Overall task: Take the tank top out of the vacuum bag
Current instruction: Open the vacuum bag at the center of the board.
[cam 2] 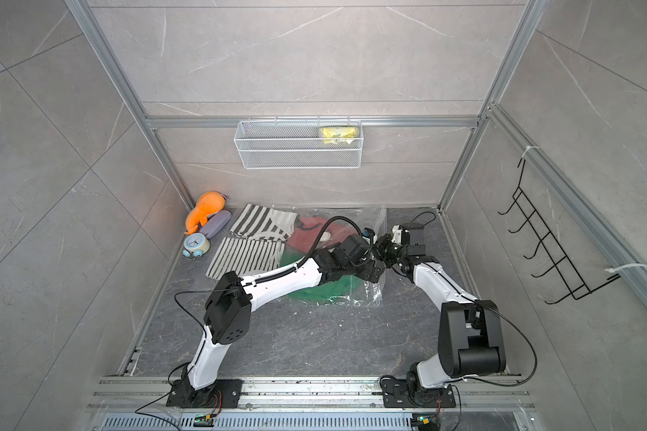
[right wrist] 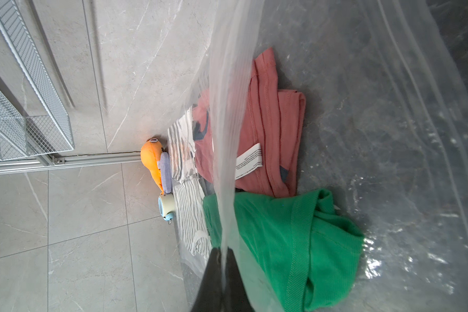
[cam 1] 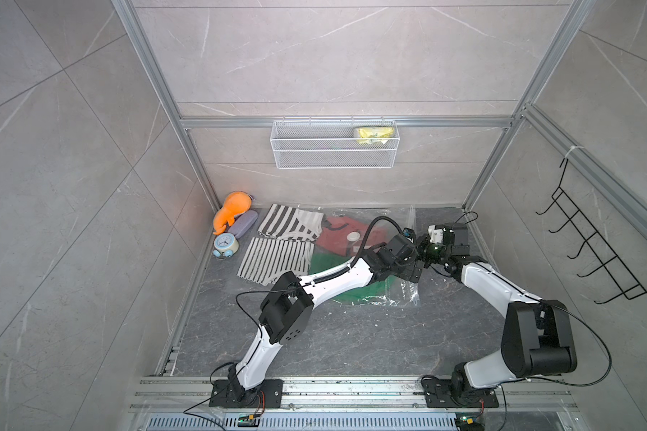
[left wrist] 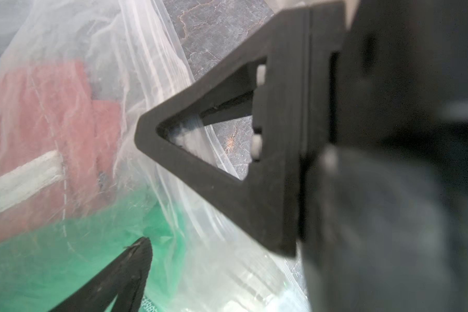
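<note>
The clear vacuum bag (cam 1: 400,293) (cam 2: 367,294) lies on the dark table. Through it show a pink-red garment (right wrist: 270,121) with a white label and a green ribbed garment (right wrist: 295,243). I cannot tell which one is the tank top. My right gripper (right wrist: 222,259) (cam 1: 421,248) is shut on the bag's upper plastic layer and holds it raised at the bag's right edge. Right beside it, my left gripper (left wrist: 227,286) (cam 1: 415,274) stands open over the crinkled plastic (left wrist: 146,67). One of its fingers (left wrist: 135,270) rests against the film above the green cloth.
Two black-and-white striped cloths (cam 1: 288,224) (cam 1: 273,257) lie at the bag's left end. An orange plush (cam 1: 234,209), a purple case (cam 1: 243,223) and a small clock (cam 1: 225,244) sit in the far left corner. A wire basket (cam 1: 333,156) hangs on the back wall and a black hook rack (cam 1: 594,242) on the right.
</note>
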